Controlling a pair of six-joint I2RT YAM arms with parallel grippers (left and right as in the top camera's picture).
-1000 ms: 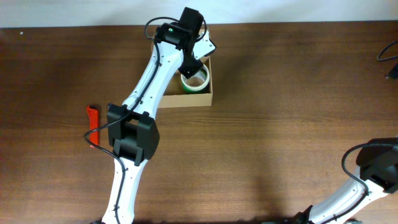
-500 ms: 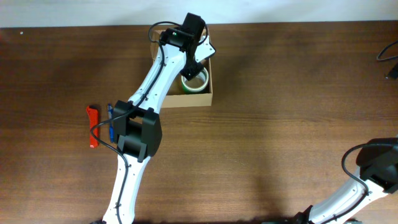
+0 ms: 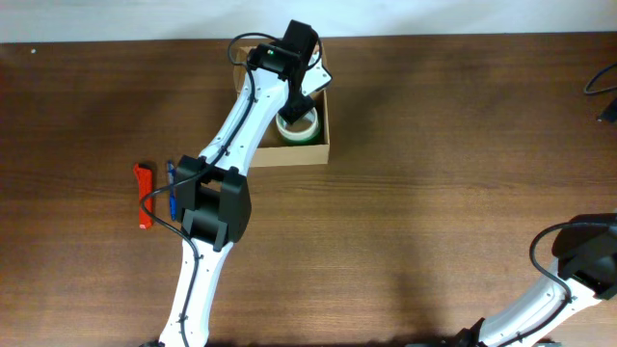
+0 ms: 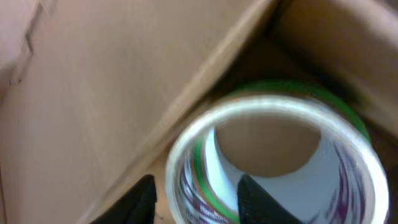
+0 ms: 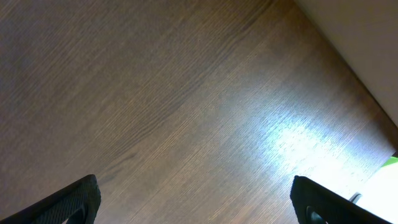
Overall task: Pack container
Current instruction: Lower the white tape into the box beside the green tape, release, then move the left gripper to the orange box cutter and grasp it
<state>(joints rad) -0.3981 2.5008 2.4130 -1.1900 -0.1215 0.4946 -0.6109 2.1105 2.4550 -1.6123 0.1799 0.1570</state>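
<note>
The container point(image 3: 328, 145) is a small tan cardboard box standing open at the back centre of the table. A tape roll point(image 3: 301, 131) with a white and green rim lies inside it. My left gripper point(image 3: 294, 104) reaches down into the box. In the left wrist view its two black fingers point(image 4: 196, 202) straddle the wall of the tape roll point(image 4: 280, 112), one outside and one inside the ring, opening around it, next to the box's inner wall point(image 4: 112, 81). My right gripper point(image 5: 196, 199) is open and empty over bare wood.
A red tool point(image 3: 144, 196) and a blue pen point(image 3: 171, 188) lie on the table left of my left arm. My right arm point(image 3: 588, 255) sits at the front right corner. The table's back edge runs just behind the box.
My left arm's elbow has swung right, uncovering the blue pen. The gripper and tape roll have shifted slightly left inside the box. The right arm has not moved.
</note>
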